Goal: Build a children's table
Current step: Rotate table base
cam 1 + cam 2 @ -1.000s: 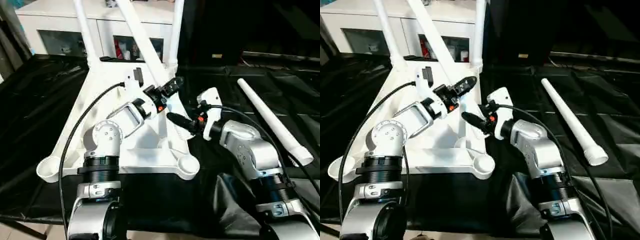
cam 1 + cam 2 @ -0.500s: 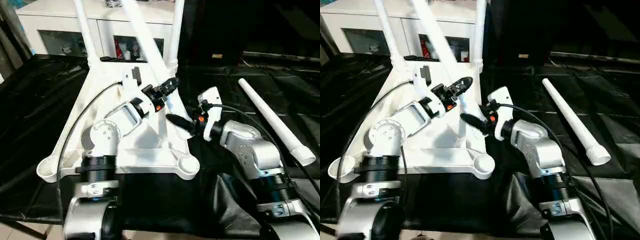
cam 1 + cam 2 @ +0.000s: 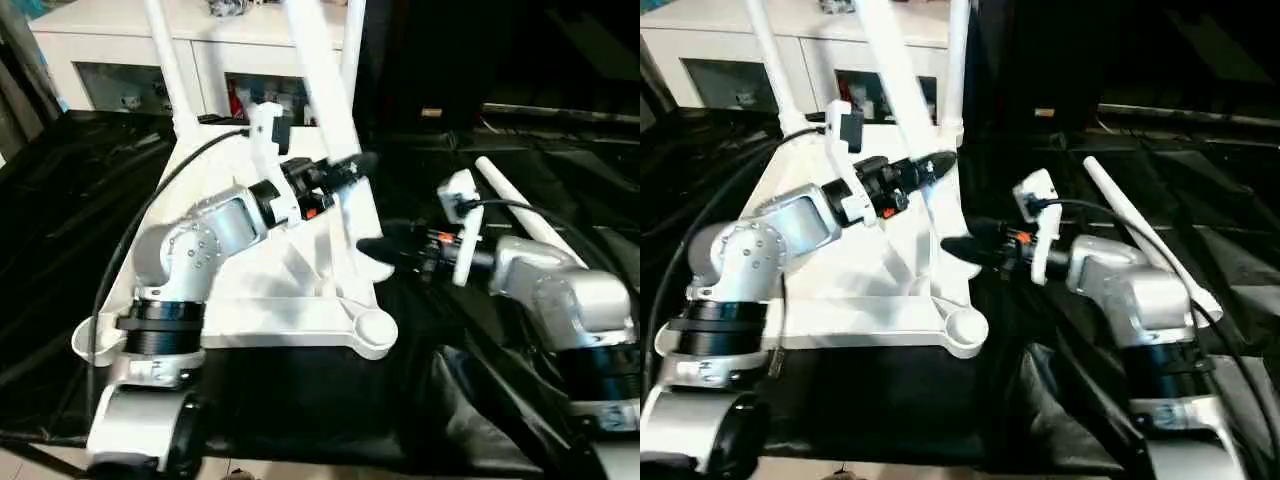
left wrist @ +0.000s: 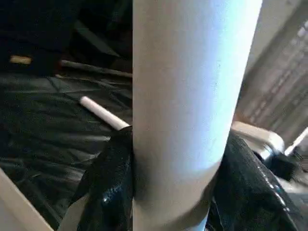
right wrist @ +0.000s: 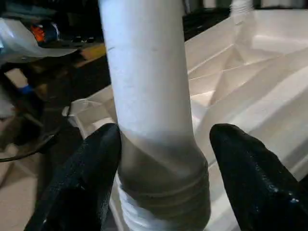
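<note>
The white tabletop [image 3: 300,320] lies upside down, ribs up, on black cloth. Two white legs [image 3: 165,60] [image 3: 350,60] stand in its far corner sockets. A third leg [image 3: 315,60] leans steeply over the tabletop's right side. My left gripper [image 3: 345,168] is shut on its shaft, which rises between the fingers [image 4: 108,187] in the left wrist view. My right gripper [image 3: 372,248] is shut on the lower end of that leg [image 5: 149,86], just above the thread, with the ribbed underside behind it. The fourth leg [image 3: 1120,205] lies loose on the cloth behind my right arm.
A white glass-doored cabinet [image 3: 110,50] stands behind the work. The near right corner socket [image 3: 375,328] sits at the tabletop's front edge. Black cloth [image 3: 560,130] covers the surface all around, wrinkled at the front right.
The held leg has tipped more upright as my left arm reached up and forward. My right arm has swung to the right and its wrist has turned.
</note>
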You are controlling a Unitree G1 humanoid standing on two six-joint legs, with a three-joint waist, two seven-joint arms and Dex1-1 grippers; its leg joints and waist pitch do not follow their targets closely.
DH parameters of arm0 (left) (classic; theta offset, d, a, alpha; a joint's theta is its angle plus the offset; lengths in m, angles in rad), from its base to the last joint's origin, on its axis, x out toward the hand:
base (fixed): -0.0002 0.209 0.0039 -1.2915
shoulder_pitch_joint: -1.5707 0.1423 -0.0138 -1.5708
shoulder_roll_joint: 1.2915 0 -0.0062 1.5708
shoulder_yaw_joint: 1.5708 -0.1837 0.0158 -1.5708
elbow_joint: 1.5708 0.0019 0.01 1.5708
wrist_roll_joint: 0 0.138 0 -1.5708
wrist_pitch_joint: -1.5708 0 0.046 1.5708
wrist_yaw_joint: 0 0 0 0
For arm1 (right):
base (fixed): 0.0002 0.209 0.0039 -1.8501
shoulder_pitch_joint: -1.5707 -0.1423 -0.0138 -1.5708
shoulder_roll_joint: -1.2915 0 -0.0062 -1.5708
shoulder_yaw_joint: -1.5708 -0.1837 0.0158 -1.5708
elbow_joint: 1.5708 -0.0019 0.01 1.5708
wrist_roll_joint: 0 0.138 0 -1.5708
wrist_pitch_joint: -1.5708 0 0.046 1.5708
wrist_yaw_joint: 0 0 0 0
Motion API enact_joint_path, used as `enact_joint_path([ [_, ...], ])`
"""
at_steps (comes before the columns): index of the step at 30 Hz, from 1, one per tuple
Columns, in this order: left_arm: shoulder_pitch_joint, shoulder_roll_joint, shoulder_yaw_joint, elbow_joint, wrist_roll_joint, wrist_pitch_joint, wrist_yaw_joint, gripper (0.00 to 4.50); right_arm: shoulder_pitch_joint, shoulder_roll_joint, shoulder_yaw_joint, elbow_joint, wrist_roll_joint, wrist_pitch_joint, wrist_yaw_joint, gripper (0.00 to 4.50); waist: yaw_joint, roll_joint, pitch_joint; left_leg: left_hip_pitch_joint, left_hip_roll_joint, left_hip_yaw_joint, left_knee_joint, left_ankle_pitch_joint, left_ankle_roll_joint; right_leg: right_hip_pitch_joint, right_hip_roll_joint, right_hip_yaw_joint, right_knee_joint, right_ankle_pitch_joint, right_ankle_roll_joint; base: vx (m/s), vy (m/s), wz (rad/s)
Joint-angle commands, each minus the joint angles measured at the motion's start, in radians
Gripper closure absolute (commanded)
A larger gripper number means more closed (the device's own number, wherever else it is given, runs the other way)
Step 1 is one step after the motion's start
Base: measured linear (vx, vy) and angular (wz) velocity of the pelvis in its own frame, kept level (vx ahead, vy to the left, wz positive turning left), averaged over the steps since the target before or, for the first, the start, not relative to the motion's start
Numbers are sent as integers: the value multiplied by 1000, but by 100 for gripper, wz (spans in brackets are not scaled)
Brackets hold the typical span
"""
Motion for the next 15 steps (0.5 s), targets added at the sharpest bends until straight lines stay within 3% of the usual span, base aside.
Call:
enact_joint_path([
  [1,9,17,-40,-32,-14,36,-48,256,-39,-14,-47,15,11,8,-15,130,4,-15,-74,14,15,2,-64,-150,24,62,-48,44,-71,-230,-183,0,0,0],
  [9,18,48,-112,-57,-11,59,-119,257,-62,-58,31,19,13,32,93,130,12,-16,-74,15,18,3,-64,-137,19,61,-48,46,-69,-229,-174,0,0,0],
  [12,11,44,-116,-36,10,48,-107,257,-69,-73,59,13,9,22,129,130,13,-25,-75,14,17,4,-63,-134,20,62,-48,46,-68,-226,-176,0,0,0],
  [15,7,42,-113,-29,15,45,-106,257,-69,-73,64,11,5,16,136,130,16,-26,-74,13,17,4,-61,-130,19,62,-50,46,-68,-236,-172,0,0,0],
])
